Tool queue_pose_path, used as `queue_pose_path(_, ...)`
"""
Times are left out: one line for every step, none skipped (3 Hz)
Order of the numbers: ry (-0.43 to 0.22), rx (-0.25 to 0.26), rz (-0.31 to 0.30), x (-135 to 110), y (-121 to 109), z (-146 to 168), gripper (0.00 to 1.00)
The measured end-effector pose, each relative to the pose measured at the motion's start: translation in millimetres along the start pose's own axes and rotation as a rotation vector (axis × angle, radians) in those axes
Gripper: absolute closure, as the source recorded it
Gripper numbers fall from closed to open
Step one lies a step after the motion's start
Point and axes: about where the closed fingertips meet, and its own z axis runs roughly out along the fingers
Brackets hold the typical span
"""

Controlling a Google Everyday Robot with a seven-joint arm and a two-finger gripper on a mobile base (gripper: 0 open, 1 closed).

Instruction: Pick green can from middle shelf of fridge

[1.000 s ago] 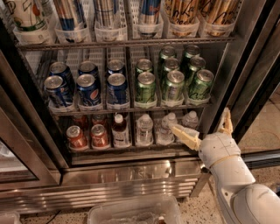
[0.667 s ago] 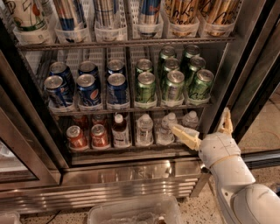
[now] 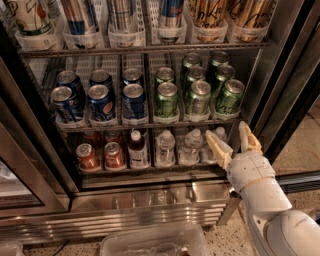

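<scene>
The fridge [image 3: 280, 75] is standing open, its dark frame rising at the right and its stainless steel base running along the bottom. The middle shelf [image 3: 145, 123] is carrying three lanes of blue cans [image 3: 102, 102] on the left, the front ones showing a round red, white and blue emblem, though no wording can be read. To their right, three lanes of green cans are sitting in clear trays; the green can [image 3: 230, 96] at the front of the rightmost lane is facing outward, its label print too small to read. Tall cans [image 3: 170, 12] are lining the rack above, with lettering that cannot be made out. On the lowest rack, red cans [image 3: 88, 156] are standing on the left and clear bottles [image 3: 165, 147] on the right.

The end effector [image 3: 234, 141] is hanging below the middle shelf, at the right front of the lowest rack, beneath the green can and apart from it. Its two tan fingers are part open and holding nothing.
</scene>
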Motion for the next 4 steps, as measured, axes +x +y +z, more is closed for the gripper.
queue_pose_path(0.000,0.000,0.000,0,0,0,0.26)
queue_pose_path(0.000,0.007,0.007,-1,-4,4,0.27)
queue_pose_path(0.000,0.015,0.023,-2,-10,12,0.26)
queue_pose_path(0.009,0.018,0.033,0,-16,23,0.26)
